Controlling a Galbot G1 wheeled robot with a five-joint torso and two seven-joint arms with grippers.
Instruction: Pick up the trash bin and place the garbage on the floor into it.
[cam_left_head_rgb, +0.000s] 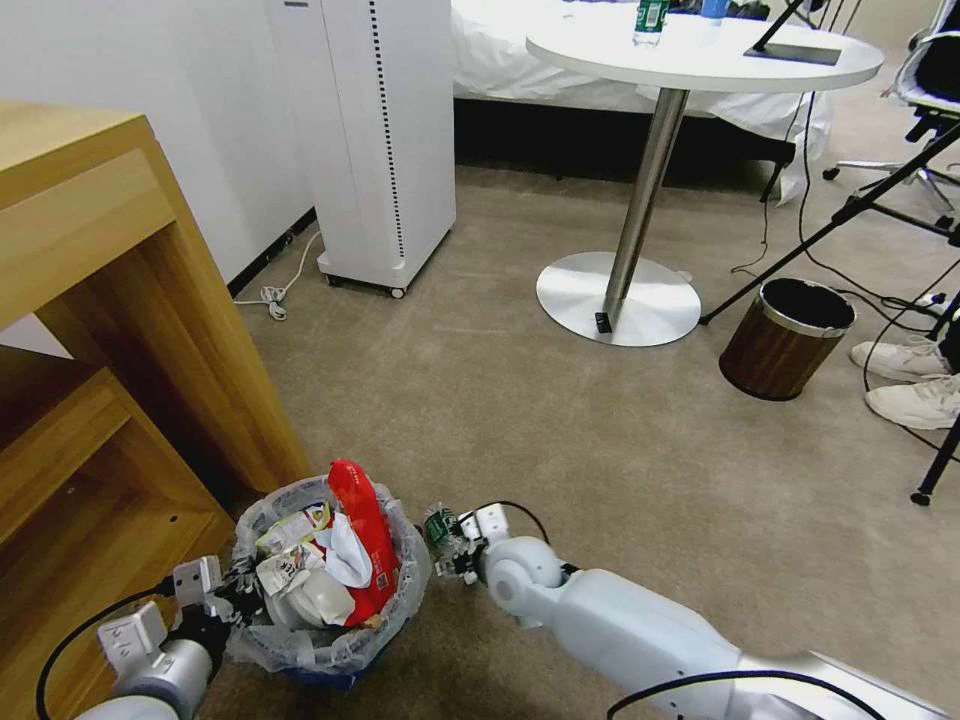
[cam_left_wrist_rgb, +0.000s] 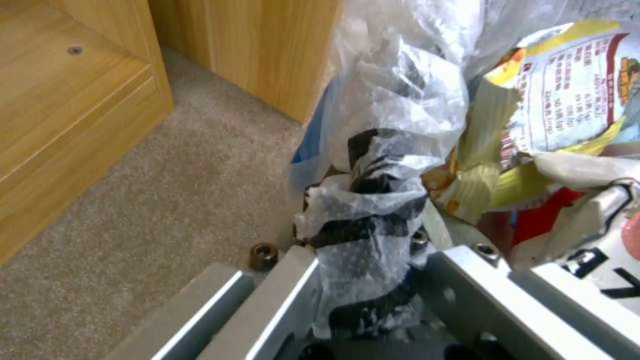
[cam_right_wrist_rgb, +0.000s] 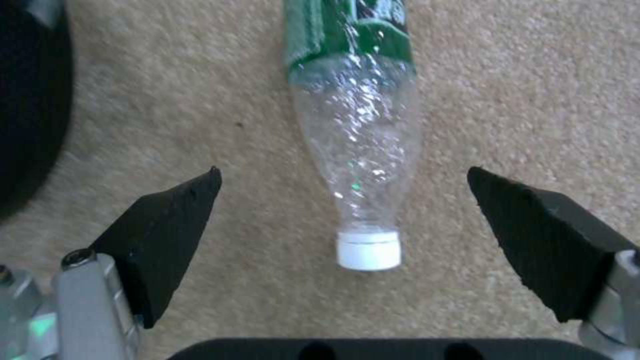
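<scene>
left fingers (cam_left_wrist_rgb: 373, 240) pinching trash bin (cam_left_head_rgb: 300, 650) rim; right fingers (cam_right_wrist_rgb: 173, 225) spread astride bottle (cam_right_wrist_rgb: 357, 150)

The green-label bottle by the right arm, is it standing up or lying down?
Lying down. The bottle rests on its side on the carpet, white cap toward the right gripper, whose jaws stand open on either side without touching it.

Crinkled clear plastic bottle (cam_right_wrist_rgb: 357, 150), rough matt carpet (cam_right_wrist_rgb: 533, 90), glossy wood shelf (cam_left_wrist_rgb: 80, 110)
</scene>
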